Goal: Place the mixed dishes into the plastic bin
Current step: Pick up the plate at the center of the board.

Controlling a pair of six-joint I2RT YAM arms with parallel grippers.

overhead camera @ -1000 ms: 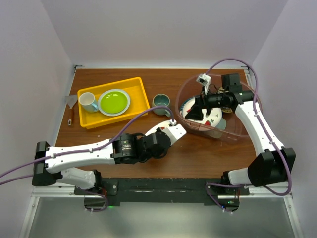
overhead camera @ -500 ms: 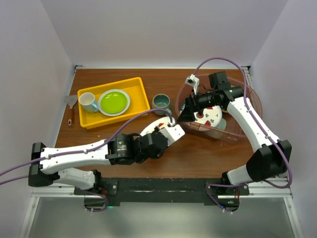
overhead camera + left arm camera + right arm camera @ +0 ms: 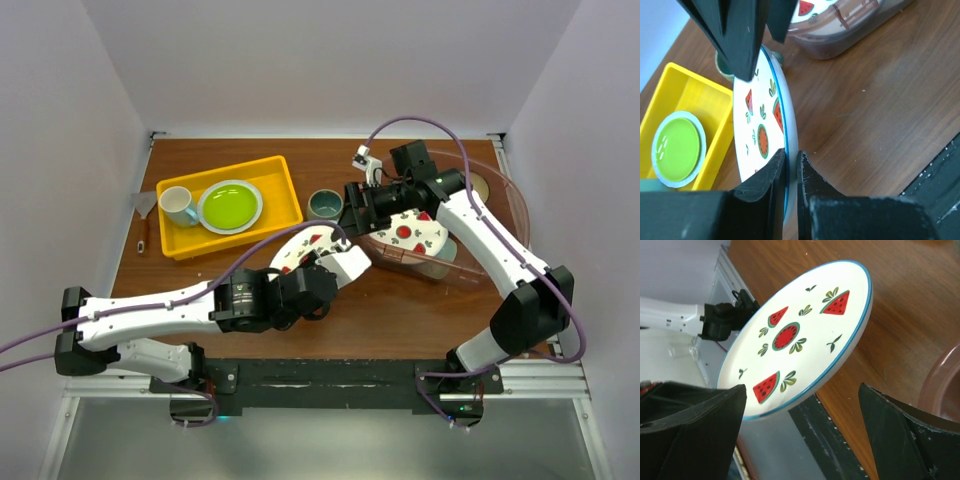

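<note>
The left gripper [image 3: 791, 159] is clenching the near rim of a white plate [image 3: 765, 120] with red watermelon marks, holding it tilted on edge above the desk [image 3: 400, 310]. The right gripper [image 3: 355, 208] is hanging wide open, empty, facing the plate's far rim. The plastic bin [image 3: 460, 275] is sitting just behind and below it. The plate is looking stiff, glossy, probably slippery and breakable. A firm pinch across the free rim, opposite the left gripper, is looking safest.

The top camera looks steeply down over the whole surface [image 3: 400, 300]; both wrist cameras sit close, sharing the watermelon plate [image 3: 800, 335].
</note>
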